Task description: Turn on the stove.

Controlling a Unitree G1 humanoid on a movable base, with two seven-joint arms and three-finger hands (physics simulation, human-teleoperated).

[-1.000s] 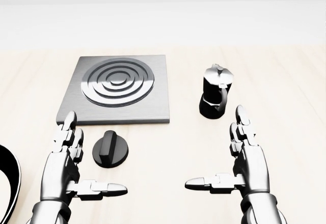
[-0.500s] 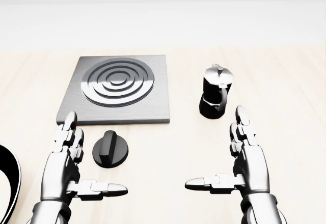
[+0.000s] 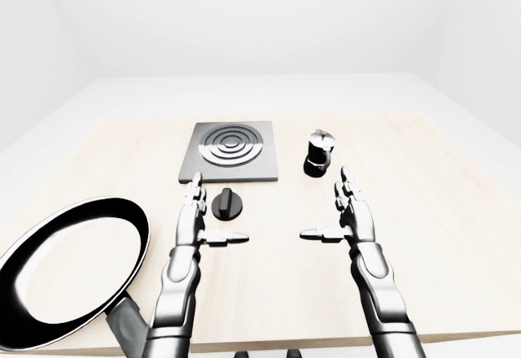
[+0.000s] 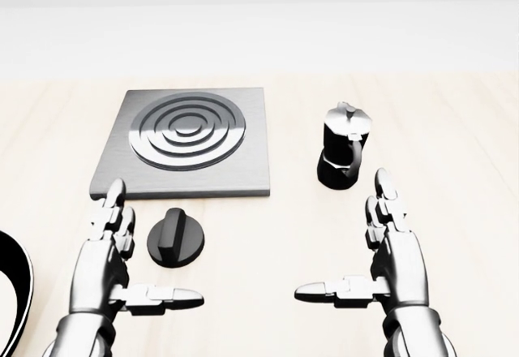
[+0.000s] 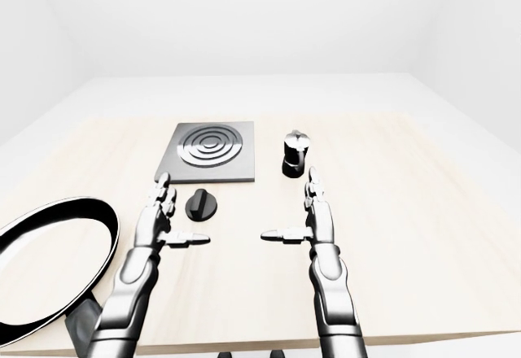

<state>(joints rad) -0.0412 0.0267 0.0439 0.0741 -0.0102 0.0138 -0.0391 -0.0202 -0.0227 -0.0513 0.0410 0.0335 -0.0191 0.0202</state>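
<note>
The stove point(image 4: 188, 142) is a grey square plate with a ringed burner, in the upper left of the head view. Its black round knob point(image 4: 176, 238) lies on the table just below the plate, its ridge pointing roughly up-down. My left hand point(image 4: 134, 251) is open, fingers pointing up and thumb out to the right, just left of the knob and not touching it. My right hand point(image 4: 361, 251) is open the same way, mirrored, well to the right of the knob and below the moka pot.
A black moka pot point(image 4: 344, 156) stands right of the stove, above my right hand. A large black frying pan point(image 3: 69, 270) lies at the lower left of the wooden table point(image 3: 440, 203). White walls surround the table.
My left hand has shifted very slightly; otherwise nothing has moved.
</note>
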